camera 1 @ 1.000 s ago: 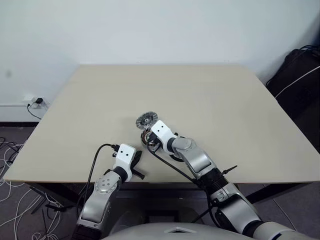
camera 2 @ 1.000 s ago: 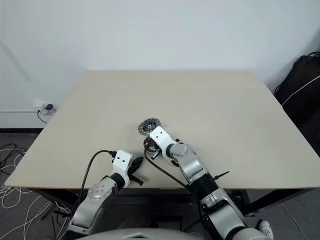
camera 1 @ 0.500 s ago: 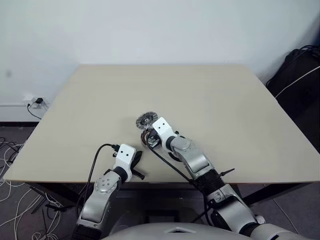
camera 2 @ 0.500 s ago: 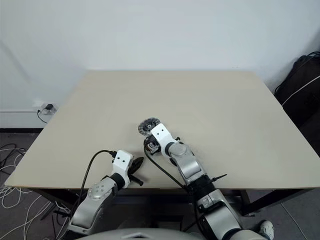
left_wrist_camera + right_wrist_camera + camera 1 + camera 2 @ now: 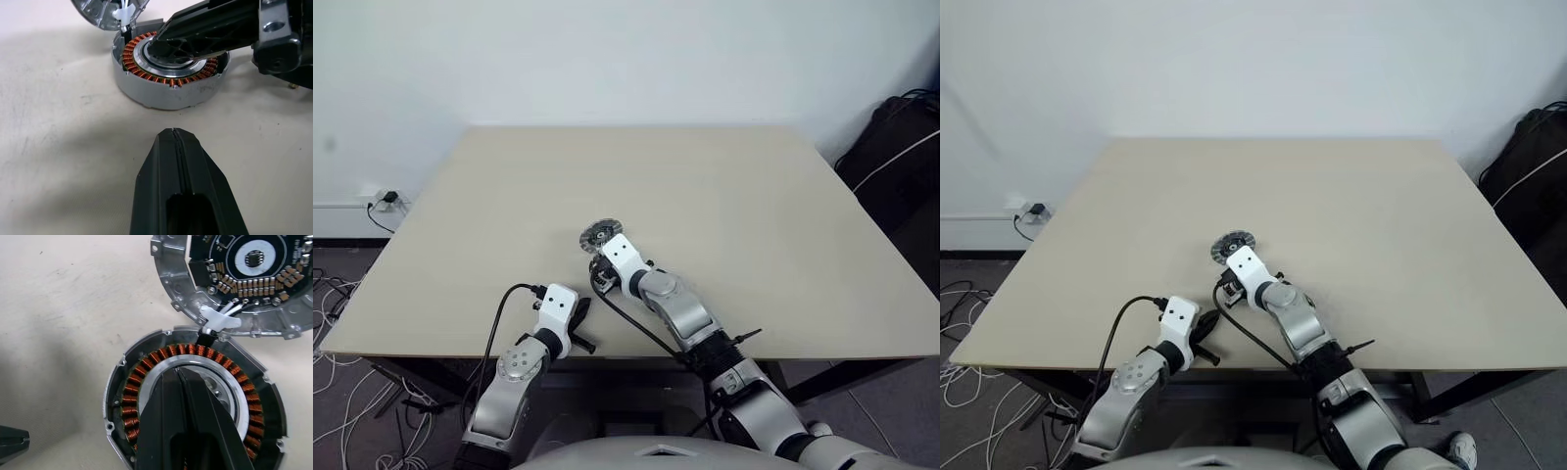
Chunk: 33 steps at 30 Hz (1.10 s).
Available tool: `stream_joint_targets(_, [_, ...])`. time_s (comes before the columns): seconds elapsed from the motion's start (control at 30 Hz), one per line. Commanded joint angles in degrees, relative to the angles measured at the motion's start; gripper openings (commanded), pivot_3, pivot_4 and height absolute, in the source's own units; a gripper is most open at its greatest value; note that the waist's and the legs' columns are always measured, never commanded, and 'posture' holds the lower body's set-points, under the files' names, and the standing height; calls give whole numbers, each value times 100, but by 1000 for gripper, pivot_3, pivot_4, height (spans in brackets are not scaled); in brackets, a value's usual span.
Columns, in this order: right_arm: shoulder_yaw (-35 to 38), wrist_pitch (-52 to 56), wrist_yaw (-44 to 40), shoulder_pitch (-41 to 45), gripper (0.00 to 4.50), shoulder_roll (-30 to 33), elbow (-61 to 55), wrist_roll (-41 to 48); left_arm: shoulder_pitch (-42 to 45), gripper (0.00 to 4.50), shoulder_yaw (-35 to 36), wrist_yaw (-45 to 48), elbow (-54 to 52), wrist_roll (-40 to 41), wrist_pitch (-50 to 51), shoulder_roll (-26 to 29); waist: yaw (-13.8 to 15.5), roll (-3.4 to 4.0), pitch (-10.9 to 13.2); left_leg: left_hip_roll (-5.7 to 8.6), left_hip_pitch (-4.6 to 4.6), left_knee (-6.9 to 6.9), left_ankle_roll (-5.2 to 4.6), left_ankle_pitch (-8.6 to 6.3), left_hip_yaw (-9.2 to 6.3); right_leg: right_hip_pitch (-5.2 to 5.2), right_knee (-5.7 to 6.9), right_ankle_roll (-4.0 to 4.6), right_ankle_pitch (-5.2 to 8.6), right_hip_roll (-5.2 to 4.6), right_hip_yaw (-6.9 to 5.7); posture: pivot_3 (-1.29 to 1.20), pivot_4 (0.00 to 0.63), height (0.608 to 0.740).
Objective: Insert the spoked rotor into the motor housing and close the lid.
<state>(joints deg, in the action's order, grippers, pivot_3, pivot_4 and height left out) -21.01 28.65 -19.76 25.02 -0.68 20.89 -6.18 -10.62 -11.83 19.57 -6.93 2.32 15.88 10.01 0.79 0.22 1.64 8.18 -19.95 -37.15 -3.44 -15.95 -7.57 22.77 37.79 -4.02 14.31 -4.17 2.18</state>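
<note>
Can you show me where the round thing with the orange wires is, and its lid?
motor housing (image 5: 146, 73), left wrist view, on its ring of coppery windings.
lid (image 5: 274, 325), right wrist view, on its silver rim.

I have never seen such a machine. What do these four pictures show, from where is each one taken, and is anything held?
This is a humanoid robot with two arms, each ending in a gripper of two black fingers. Two pictures come from cameras in its head, looking down over a beige table. The other two come from a camera on each wrist. On the table stands the motor housing, a round metal body with a ring of copper windings. Beside it is the lid, circuit-board face up, joined to the housing by white wires. The right gripper, shut, has its tips over the housing's silver centre. The left gripper, also shut, is nearby and empty.
</note>
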Motion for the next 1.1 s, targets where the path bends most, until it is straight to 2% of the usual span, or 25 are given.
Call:
stream_joint_targets(0.03, [-28, -148, -28, 147, 45, -96, 124, -24, 25, 0, 0, -33, -279, 8, -25, -10, -2, 1, -1, 0, 1, 0, 0, 0, 0, 0, 1, 0, 0, 0, 0, 0, 0, 740])
stream_joint_targets(0.5, [512, -501, 100, 102, 45, -102, -111, 238, 43, 0, -50, -31, -263, 22, -10, -25, -2, 6, -1, 0, 1, 1, 0, 0, 0, 0, 2, 1, 0, 1, 1, 0, 0, 740])
stream_joint_targets(0.93, [192, -470, 68, 207, 45, -212, 850, -8, 34, 0, -37, -67, -275, 19, -15, -46, -8, 40, -26, 0, 6, 1, 0, 0, 1, -3, 2, 2, 0, 1, 4, 0, 0, 740])
stream_joint_targets(1.1, [288, -723, 79, 181, 45, -236, 751, 19, -12, 0, -31, -84, -315, 29, -5, -42, -11, 60, -43, -2, 21, 1, -2, -2, 0, -17, 6, 4, 2, 3, 4, 0, 0, 740])
